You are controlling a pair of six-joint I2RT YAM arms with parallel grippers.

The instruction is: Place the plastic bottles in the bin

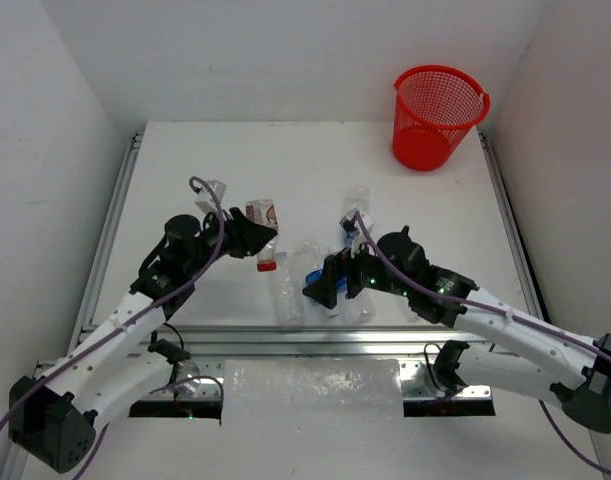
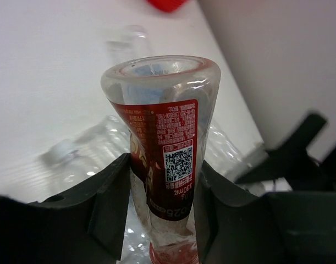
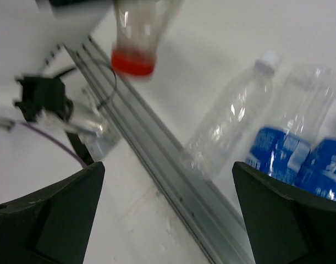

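Red bin (image 1: 426, 138) well beyond clustered bottles (image 1: 287, 292)

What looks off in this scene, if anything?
Only the red-capped bottle: the left tool holds it cap-down. The other bottles lie on their sides near the rail; the bin stands upright.
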